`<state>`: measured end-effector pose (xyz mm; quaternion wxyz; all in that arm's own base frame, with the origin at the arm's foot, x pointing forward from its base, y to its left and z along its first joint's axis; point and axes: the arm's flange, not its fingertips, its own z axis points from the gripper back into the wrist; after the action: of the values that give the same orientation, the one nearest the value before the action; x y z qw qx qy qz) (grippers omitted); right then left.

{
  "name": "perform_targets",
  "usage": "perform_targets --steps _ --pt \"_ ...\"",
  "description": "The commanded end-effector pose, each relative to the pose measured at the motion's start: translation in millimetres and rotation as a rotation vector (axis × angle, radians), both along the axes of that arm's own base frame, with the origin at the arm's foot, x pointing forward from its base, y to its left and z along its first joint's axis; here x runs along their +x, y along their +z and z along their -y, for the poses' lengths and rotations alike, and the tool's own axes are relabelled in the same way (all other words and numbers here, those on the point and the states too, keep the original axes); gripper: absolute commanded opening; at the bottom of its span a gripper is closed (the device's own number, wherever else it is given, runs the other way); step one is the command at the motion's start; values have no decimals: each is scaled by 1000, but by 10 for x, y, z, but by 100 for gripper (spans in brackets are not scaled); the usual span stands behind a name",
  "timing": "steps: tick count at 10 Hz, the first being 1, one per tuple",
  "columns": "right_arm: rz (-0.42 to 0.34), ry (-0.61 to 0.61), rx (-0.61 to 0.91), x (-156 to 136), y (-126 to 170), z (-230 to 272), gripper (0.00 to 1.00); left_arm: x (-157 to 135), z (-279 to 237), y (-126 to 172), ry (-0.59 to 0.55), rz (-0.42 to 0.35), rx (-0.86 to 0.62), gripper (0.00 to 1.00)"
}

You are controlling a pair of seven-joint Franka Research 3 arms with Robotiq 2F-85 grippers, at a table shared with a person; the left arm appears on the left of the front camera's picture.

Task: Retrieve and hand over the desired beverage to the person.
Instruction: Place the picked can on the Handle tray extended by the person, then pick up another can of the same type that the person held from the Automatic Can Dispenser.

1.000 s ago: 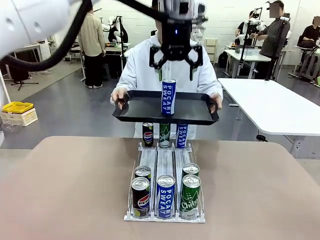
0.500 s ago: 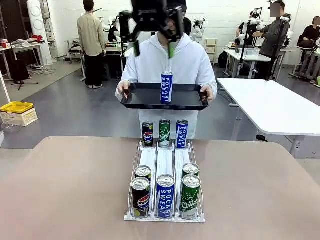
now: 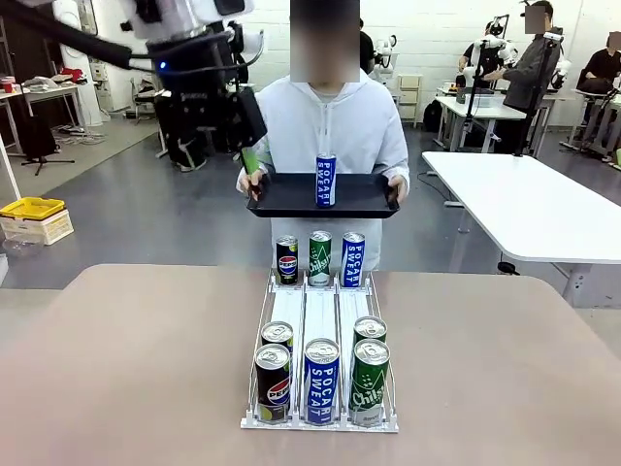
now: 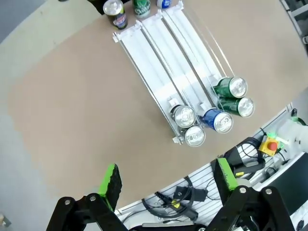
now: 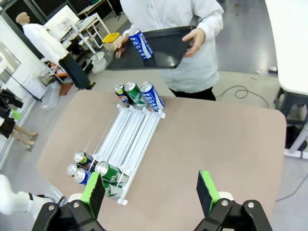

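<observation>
The person [image 3: 330,121] in a white hooded jacket stands across the table and holds a black tray [image 3: 281,196] in both hands. A blue Pocari Sweat can [image 3: 325,181] stands upright on it. My left gripper [image 3: 221,146] hangs open and empty to the left of the tray, level with the person's chest. From above, the left gripper [image 4: 168,177] looks down on the can rack [image 4: 159,72]. The right gripper [image 5: 150,191] is open and empty high over the table. It sees the can [image 5: 141,44] on the tray [image 5: 168,50].
A clear three-lane rack [image 3: 320,306] sits mid-table [image 3: 126,369] with Pepsi [image 3: 273,383], Pocari [image 3: 320,381] and green [image 3: 369,383] cans at its near end. Three more cans [image 3: 319,257] stand at its far end. A white table [image 3: 524,204] stands at the right.
My left gripper has swung away to the left from just above the can on the tray, still open. The person has drawn the tray and can back.
</observation>
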<state>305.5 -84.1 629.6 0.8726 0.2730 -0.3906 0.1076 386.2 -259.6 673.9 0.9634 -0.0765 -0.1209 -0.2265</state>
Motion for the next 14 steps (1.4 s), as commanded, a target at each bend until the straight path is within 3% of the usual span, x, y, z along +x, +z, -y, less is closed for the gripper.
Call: perform_targets --steps 1,2,3,4,13,14 --pt "7 23 17 22 -14 2 100 -186 -9 -106 -9 10 -44 100" --pt "7 23 17 22 -14 2 100 -154 -16 -82 19 2 -59 100" --pt "7 23 17 22 -14 2 100 -114 11 -77 135 -12 -106 100" --pt "7 23 17 22 -14 2 100 -130 3 -91 4 0 -17 100" --pt "7 23 17 22 -14 2 100 -131 29 -98 21 -8 -31 100" --pt "7 23 17 22 -14 2 100 -44 -343 -23 -105 9 -73 100"
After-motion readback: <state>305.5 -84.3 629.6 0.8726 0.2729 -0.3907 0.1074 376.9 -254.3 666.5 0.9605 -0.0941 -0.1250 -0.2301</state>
